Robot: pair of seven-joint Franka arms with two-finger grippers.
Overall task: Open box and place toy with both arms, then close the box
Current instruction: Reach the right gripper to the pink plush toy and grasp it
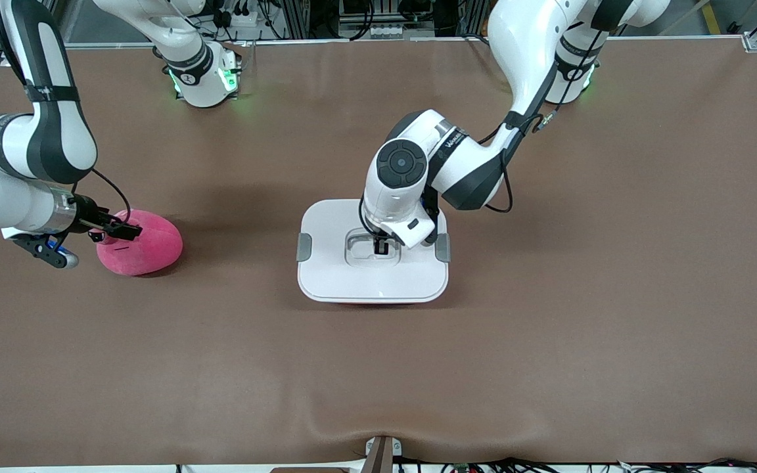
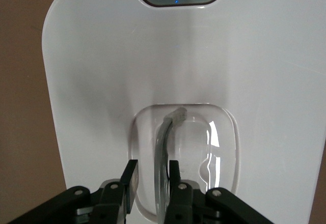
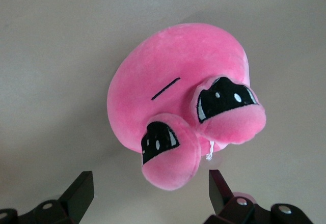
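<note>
- White-lidded translucent pink plastic box (image 1: 372, 276) sits closed; I have the left gripper (image 1: 380, 247) narrowed around its grey recessed handle (image 2: 165, 142).
- Right gripper (image 1: 104, 233) spreads wide at the hot-pink plush toy (image 1: 145, 244); lifting, placing, closing remain.

- The box (image 1: 373, 276) sits near the middle of the desk (image 1: 549, 341), its lid (image 1: 332, 223) on.
- The toy (image 1: 145, 246) lies on the desk toward the right arm's end, well apart from the box.
- The left end effector (image 1: 380, 247) is down in the lid's recessed handle (image 2: 170, 132).
- The right end effector (image 1: 112, 231) is open above the toy, not yet around it.
</note>
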